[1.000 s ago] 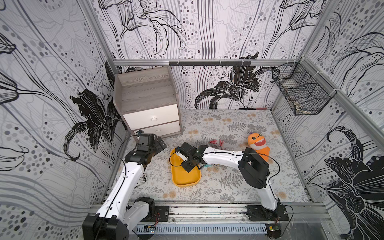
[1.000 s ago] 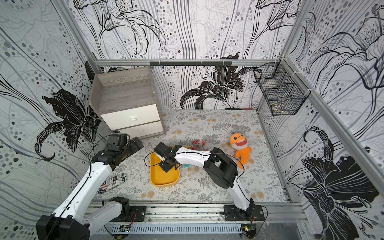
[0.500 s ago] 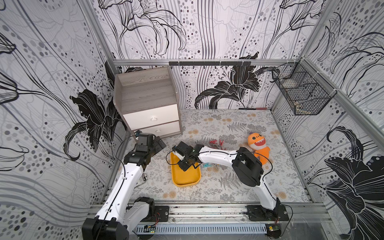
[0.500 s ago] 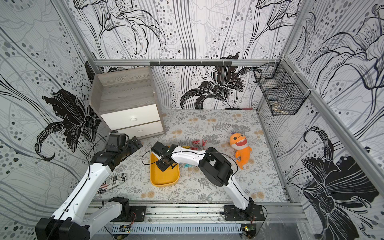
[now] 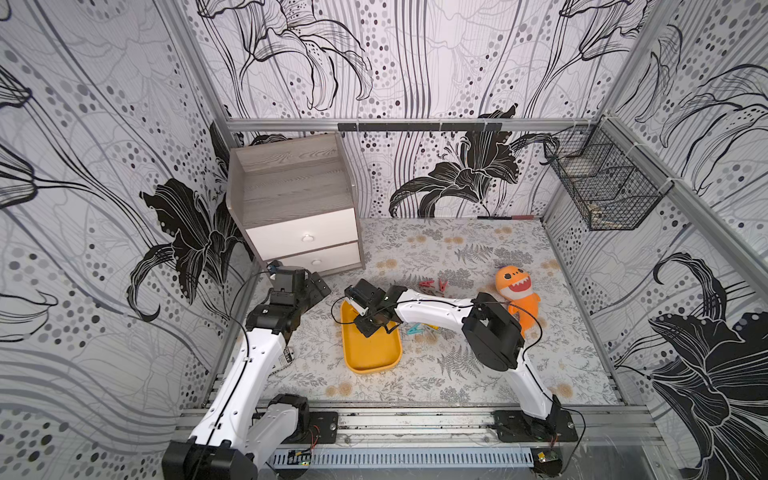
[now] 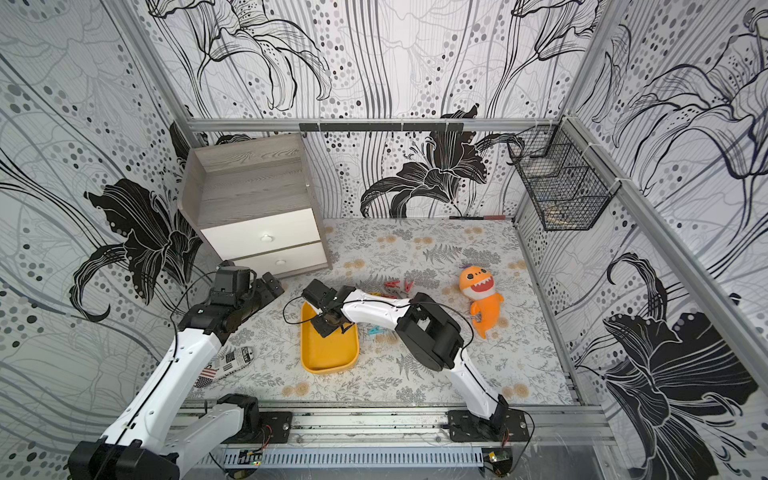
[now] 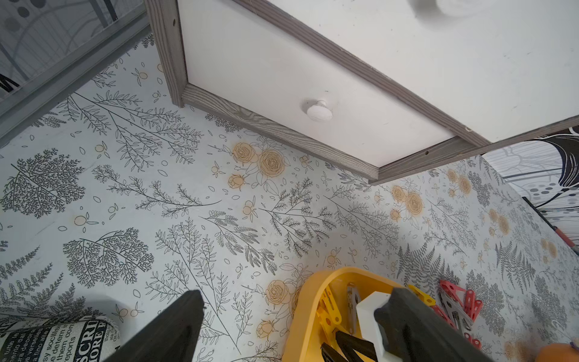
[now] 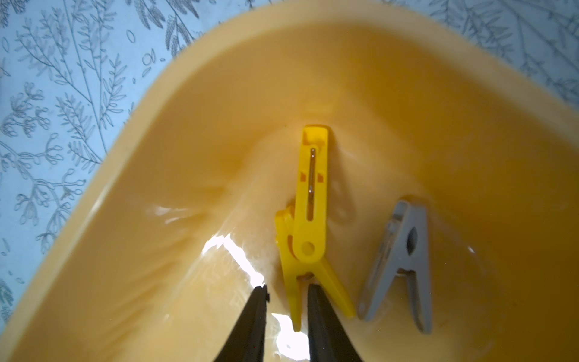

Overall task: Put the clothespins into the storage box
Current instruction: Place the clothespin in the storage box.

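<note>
Right wrist: grey clothespin (image 8: pixel 398 246) in box (image 8: pixel 188 150)

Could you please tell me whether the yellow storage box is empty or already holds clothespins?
Not empty: the storage box holds two yellow clothespins and a grey clothespin lying on its floor.

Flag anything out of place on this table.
Nothing looks damaged or spilled. Red clothespins and a teal clothespin lie loose outside the storage box; an orange plush toy lies nearby.
</note>
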